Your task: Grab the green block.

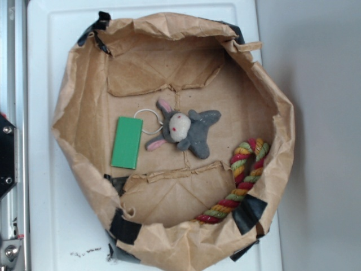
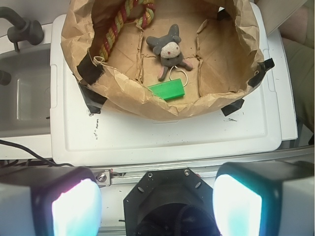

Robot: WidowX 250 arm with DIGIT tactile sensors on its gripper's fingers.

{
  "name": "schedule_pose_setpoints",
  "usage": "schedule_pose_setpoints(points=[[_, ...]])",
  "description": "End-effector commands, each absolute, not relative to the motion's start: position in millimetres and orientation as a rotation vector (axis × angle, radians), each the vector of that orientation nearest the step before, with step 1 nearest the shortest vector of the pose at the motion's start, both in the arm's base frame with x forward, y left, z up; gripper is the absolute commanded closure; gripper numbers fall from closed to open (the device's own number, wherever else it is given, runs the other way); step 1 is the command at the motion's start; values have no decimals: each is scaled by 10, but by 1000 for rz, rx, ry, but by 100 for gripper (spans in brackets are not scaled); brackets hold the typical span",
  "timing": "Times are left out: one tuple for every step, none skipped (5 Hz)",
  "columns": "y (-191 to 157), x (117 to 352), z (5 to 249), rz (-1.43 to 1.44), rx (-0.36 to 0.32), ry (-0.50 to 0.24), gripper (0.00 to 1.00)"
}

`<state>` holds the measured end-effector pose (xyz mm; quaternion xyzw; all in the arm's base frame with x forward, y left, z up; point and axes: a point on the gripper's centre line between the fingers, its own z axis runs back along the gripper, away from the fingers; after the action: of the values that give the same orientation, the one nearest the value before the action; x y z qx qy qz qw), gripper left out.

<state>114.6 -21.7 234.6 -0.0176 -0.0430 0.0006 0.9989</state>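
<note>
Bright-green and flat, the green block (image 1: 127, 143) lies on the floor of a crumpled brown paper bag (image 1: 79, 73) that sits on a white tabletop (image 1: 42, 214). Just beside the block is a grey plush toy (image 1: 189, 130), whose metal ring (image 1: 148, 121) touches the block's corner. A braided rope (image 1: 242, 175) curls along the bag's wall. In the wrist view the end effector (image 2: 156, 204) hangs well back from the bag, fingers (image 2: 238, 204) spread wide, gripping nothing.
</note>
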Motion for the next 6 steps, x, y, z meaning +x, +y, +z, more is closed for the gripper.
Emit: schedule_pose_setpoints(points=[[-328,1567,2370,54,-57,-137,0],[-323,1671,2337,84,-43,-164,0],[-266,1804,2297,154,-61,-183,0],[-247,2050,2198,362,-78,-188,0],[-108,2219,1955,619,-85,-109,0],[-108,2219,1955,619,-85,-109,0]])
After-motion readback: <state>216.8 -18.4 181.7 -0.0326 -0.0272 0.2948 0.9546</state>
